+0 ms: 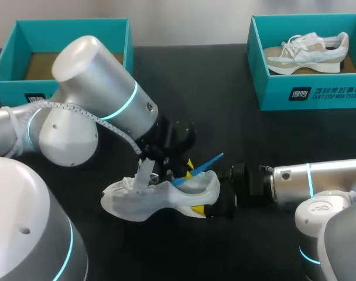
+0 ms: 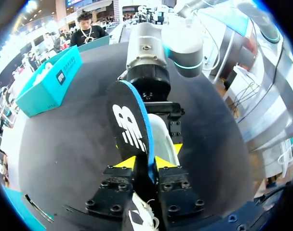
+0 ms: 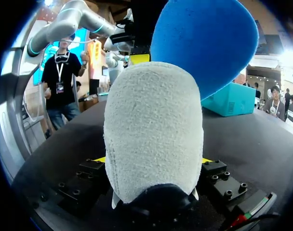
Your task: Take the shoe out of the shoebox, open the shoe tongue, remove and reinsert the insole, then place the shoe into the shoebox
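White shoe (image 1: 160,196) mid-table, long axis left-right, toe left, heel right in our right jaws' grip, our left jaws pinching the blue insole (image 1: 201,165) angled up rightward, teal shoebox (image 1: 72,26) far left, second shoebox (image 1: 307,96) far right, both well apart.

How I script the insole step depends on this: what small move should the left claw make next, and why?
Probably push the insole down into the shoe. The left claw is shut on the insole, which slants out with one end inside the shoe, while the right claw clamps the heel to steady it. If this is removal, lift up instead.
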`<state>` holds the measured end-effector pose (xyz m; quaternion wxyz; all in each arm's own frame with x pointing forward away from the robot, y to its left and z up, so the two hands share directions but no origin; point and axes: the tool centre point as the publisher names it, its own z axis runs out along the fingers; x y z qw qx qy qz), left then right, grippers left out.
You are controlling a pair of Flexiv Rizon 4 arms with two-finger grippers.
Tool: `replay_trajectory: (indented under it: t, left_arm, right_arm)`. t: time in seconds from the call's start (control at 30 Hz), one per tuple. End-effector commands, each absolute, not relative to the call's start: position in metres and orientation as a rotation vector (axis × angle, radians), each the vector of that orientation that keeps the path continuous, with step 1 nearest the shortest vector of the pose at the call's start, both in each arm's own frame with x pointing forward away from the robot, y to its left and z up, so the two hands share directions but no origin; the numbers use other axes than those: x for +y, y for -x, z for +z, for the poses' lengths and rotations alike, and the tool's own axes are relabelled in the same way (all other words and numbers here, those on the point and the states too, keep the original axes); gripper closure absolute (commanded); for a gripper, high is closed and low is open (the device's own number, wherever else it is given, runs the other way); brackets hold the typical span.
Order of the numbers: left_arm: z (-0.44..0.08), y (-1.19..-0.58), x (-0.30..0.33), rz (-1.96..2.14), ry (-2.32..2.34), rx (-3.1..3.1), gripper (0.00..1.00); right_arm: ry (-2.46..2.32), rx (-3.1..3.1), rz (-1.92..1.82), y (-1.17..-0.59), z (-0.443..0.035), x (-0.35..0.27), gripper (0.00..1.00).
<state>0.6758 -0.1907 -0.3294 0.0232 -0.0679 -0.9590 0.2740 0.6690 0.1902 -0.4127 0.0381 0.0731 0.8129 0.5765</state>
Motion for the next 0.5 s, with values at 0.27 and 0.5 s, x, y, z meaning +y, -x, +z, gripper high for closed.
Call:
replay_trajectory:
  t: [0.27, 0.5]
  left_arm:
    - [-0.318, -0.663, -0.186, 0.913, 0.196, -3.04, 0.17]
    - [-0.318, -0.651, -0.183, 0.951, 0.143, -3.133, 0.13]
  right_arm:
    - [-0.224, 2.499, 1.762, -0.668, -0.412, 0.191, 1.0]
    - [-0.224, 2.499, 1.762, -0.668, -0.412, 0.191, 1.0]
